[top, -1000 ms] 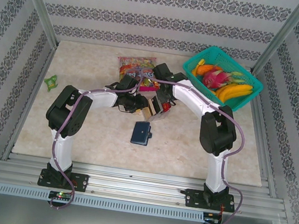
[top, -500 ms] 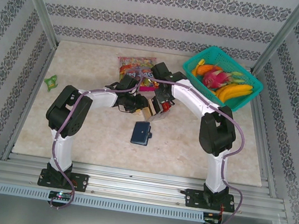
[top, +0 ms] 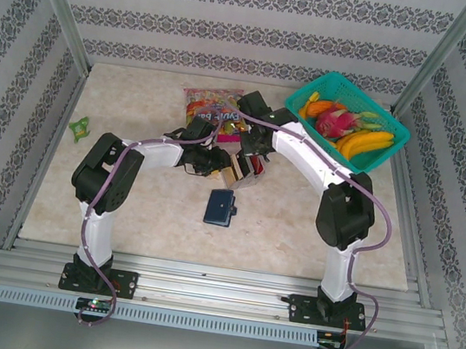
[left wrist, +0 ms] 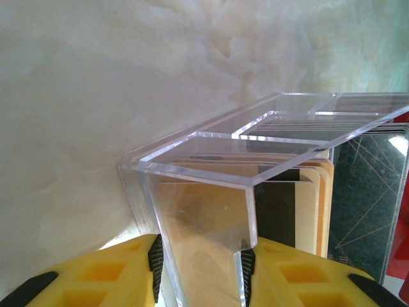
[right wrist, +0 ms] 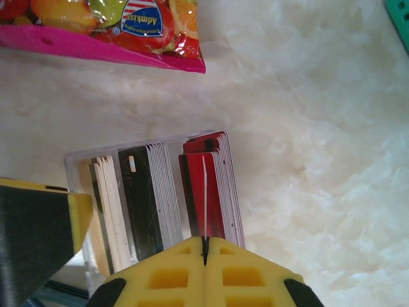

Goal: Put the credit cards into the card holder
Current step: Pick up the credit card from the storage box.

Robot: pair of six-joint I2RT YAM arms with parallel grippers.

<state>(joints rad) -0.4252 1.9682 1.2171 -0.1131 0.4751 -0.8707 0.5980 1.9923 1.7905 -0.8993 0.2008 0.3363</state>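
Now my right gripper (right wrist: 204,252) pinched a red card (right wrist: 208,198).
My left gripper (left wrist: 201,265) squeezed the clear box (left wrist: 204,137) around it.

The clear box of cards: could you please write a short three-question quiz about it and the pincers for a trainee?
1. True or false: the left pincer clamps the clear box.
2. The right pincer is shut on a card of which colour? A red, B black, C tan.
3. Fill in: the card holder lies on the ____, apart from the box.
Key: 1 true; 2 A; 3 table.
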